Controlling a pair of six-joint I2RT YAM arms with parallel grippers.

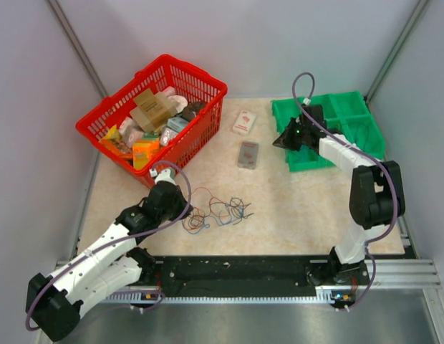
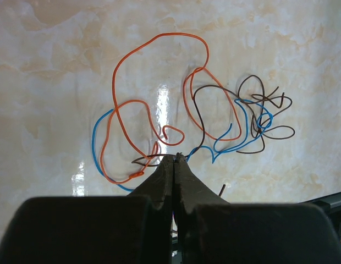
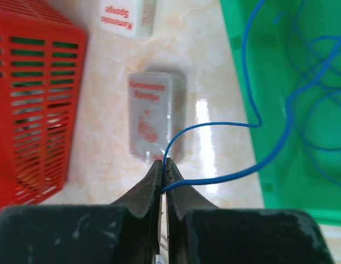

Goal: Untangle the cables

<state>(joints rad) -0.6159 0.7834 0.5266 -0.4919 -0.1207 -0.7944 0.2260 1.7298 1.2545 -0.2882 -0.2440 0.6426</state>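
Observation:
The cables point(image 1: 216, 211) lie as a loose tangle of orange, blue and dark brown wires on the table in front of the left arm. In the left wrist view an orange loop point(image 2: 159, 36), a blue strand point(image 2: 97, 132) and brown loops point(image 2: 269, 132) spread out beyond my left gripper point(image 2: 175, 158). That gripper point(image 1: 185, 213) is shut on strands at the tangle's near edge, with dark brown showing at its tips. My right gripper point(image 3: 164, 161) is shut on a separate blue cable point(image 3: 214, 126), which runs right into the green bin point(image 3: 247, 82). This gripper point(image 1: 278, 142) sits at the bin's left edge.
A red basket point(image 1: 191, 72) full of packets stands at the back left. Two sponge packs point(image 1: 244, 122) point(image 1: 248, 154) lie between the basket and the green bin point(image 1: 351, 107). More blue wire point(image 3: 319, 93) lies inside the bin. Grey walls close in the table.

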